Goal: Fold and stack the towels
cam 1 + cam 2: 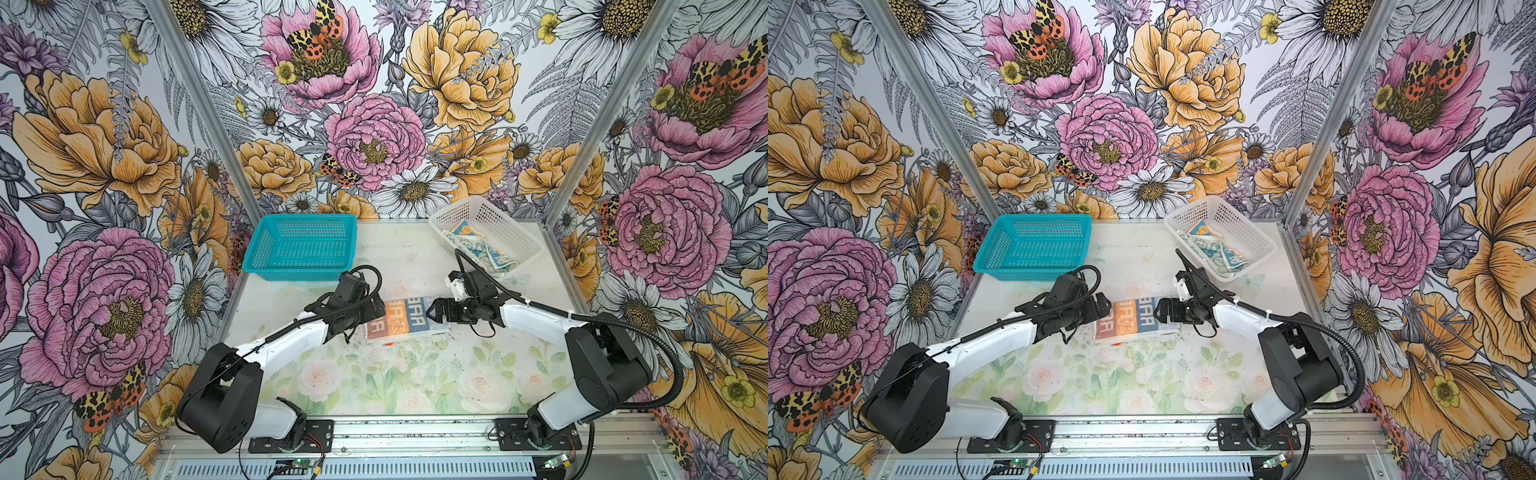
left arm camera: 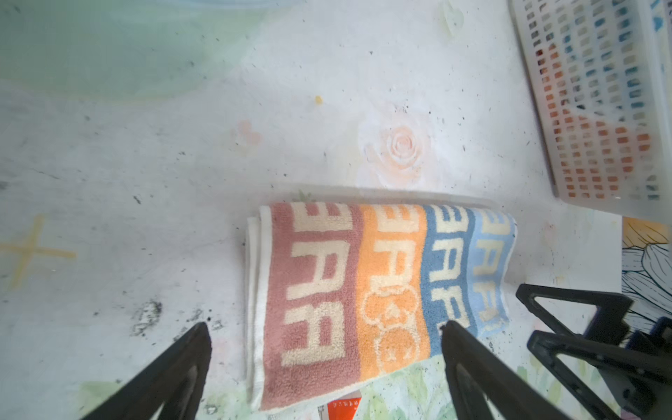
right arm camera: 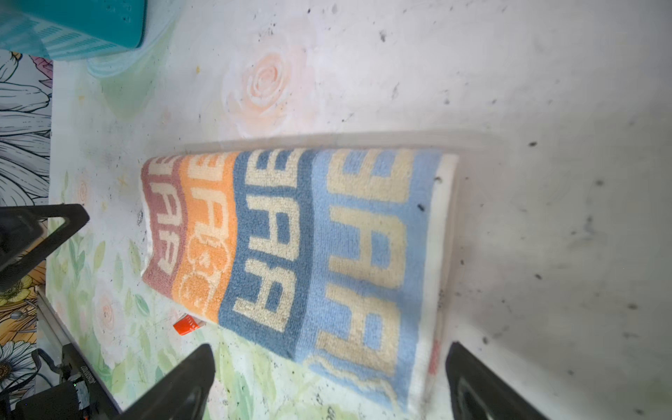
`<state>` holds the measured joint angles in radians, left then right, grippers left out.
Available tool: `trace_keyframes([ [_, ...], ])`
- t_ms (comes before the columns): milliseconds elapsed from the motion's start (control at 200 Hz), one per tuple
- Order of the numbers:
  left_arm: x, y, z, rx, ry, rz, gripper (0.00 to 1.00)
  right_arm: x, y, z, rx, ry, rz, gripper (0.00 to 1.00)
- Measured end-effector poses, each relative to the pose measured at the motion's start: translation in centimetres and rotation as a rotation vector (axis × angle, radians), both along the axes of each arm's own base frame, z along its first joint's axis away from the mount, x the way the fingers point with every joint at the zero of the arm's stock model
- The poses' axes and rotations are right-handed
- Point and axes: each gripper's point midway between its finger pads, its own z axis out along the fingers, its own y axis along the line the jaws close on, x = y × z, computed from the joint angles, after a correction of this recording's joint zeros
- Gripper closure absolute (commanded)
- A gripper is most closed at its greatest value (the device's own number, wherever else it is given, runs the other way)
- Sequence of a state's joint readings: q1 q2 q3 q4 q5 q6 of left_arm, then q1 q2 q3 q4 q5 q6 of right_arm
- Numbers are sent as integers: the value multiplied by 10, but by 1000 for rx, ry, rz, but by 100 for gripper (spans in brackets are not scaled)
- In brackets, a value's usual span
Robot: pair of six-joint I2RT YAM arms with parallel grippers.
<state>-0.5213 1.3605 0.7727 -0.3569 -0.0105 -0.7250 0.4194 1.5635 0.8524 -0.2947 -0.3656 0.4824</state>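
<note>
Left gripper [image 1: 376, 309] & right gripper [image 1: 435, 314]: both w/ jaws spread wide, holding nothing, one at each end of lettered towel [image 1: 405, 323], which lies folded at centre of table [image 1: 399, 266]. Est. progress: first towel folded; remaining towels [image 1: 478, 249] lie crumpled in white basket [image 1: 505, 226]; stack not yet begun

Lettered towel [image 2: 363, 291]: terry cloth, looped nap, matt & rough; the surface [image 1: 415, 266] is smooth w/ a faded rose print, low sheen, scuffed & speckled dark. Teal basket [image 1: 299, 249] & white basket [image 1: 498, 224]: perforated plastic, slightly glossy, the white one semi-translucent w/ soft cloths [image 1: 486, 249] inside. Arm shells [image 1: 291, 336] smooth white plastic, joints & left pincer [image 2: 323, 327] fingers [image 2: 472, 367] matt black plastic; rail [image 1: 415, 434] at the surface's near edge is brushed metal.
</note>
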Motion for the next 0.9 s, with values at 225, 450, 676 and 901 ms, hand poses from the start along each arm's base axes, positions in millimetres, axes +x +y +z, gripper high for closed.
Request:
trace_keyframes([
  [225,-21,-9,-15,48,69,-71,1,-4,-9,-6,-59,1,8,12],
  [450,-38,-20,-50,93,186,-128,1,-21,-13,-22,-90,43,29,38],
  [676,-39,-16,-56,105,207,-121,7,-26,-14,-27,-101,61,36,65],
  [901,-42,-13,-58,117,222,-121,31,-28,-15,-33,-110,77,40,85],
])
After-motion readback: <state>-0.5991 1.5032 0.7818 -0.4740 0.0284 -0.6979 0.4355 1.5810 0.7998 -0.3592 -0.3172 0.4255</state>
